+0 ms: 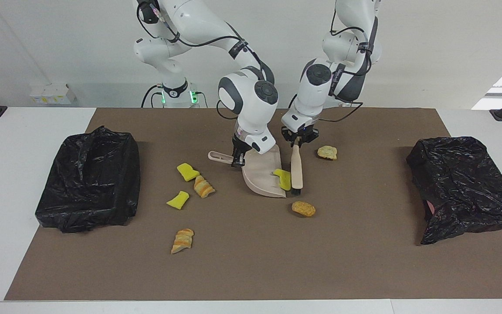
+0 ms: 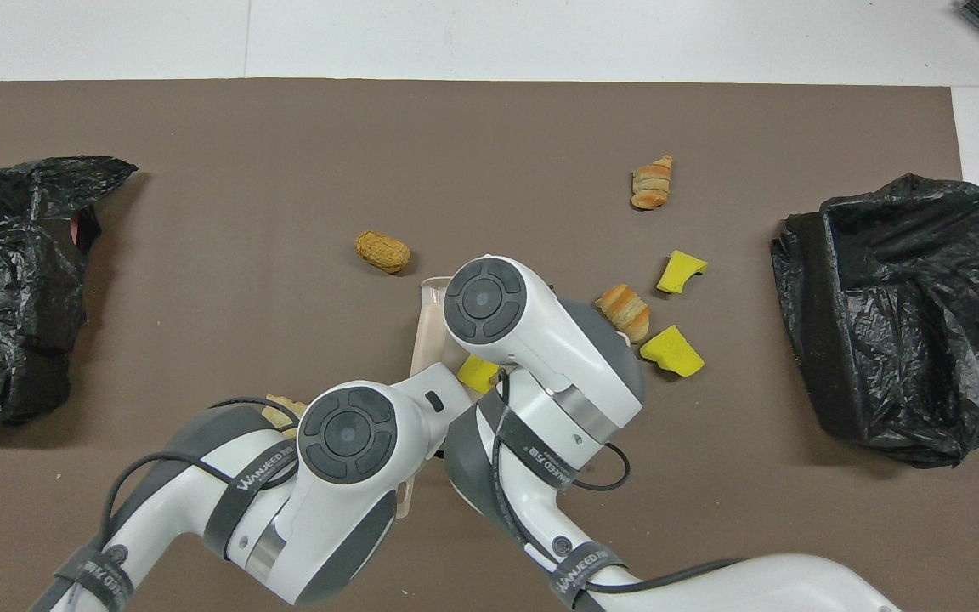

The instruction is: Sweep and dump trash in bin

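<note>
My right gripper (image 1: 238, 160) is shut on the handle of the beige dustpan (image 1: 262, 179), whose lip rests on the mat. My left gripper (image 1: 297, 141) is shut on the wooden brush (image 1: 296, 168), bristles down against the pan's open edge. One yellow scrap of trash (image 1: 283, 179) lies on the pan beside the brush. A tan piece (image 1: 303, 208) sits on the mat just off the pan's lip, farther from the robots. A pale piece (image 1: 327, 152) lies toward the left arm's end. Several scraps (image 1: 187, 171) lie between the pan and the bin (image 1: 87, 179).
The black-bagged bin (image 2: 906, 314) stands at the right arm's end of the brown mat. A second black-bagged bin (image 1: 464, 187) stands at the left arm's end. A croissant piece (image 2: 652, 183) lies farthest from the robots. In the overhead view the arms cover both grippers.
</note>
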Robot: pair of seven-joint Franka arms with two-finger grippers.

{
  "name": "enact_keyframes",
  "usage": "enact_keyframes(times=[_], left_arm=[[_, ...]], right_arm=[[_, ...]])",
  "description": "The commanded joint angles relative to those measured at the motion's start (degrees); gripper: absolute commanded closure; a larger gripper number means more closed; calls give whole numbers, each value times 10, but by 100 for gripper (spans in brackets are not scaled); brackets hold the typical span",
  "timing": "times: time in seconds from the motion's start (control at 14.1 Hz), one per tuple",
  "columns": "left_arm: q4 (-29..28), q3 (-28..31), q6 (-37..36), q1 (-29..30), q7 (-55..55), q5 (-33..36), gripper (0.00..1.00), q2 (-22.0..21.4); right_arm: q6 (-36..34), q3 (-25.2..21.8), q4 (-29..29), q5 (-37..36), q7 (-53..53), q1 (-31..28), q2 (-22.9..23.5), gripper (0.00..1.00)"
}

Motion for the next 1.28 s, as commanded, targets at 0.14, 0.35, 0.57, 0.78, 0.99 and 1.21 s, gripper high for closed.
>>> enact_keyframes(times=[0.14, 0.35, 0.57, 0.78, 0.99, 1.21], left_arm=[[1, 7, -91, 38, -188, -2, 100, -18], [1, 7, -166, 66, -217, 11, 100, -27], [-31, 6, -194, 97, -227, 13, 100, -49], [-21, 7, -203, 142, -225, 32, 100, -50], [-38, 5, -242, 175, -221, 33, 100, -101], [-87, 1, -202, 152, -231, 33, 100, -135]], right_arm=[[6, 2, -15, -11, 26, -2, -11, 100], [7, 2, -15, -11, 29, -2, -11, 100], [13, 2, -16, -10, 41, -2, -11, 100], [14, 2, -16, -10, 47, -2, -11, 100], [14, 3, -18, -9, 47, -2, -11, 100], [27, 2, -40, -3, 49, -3, -19, 100]])
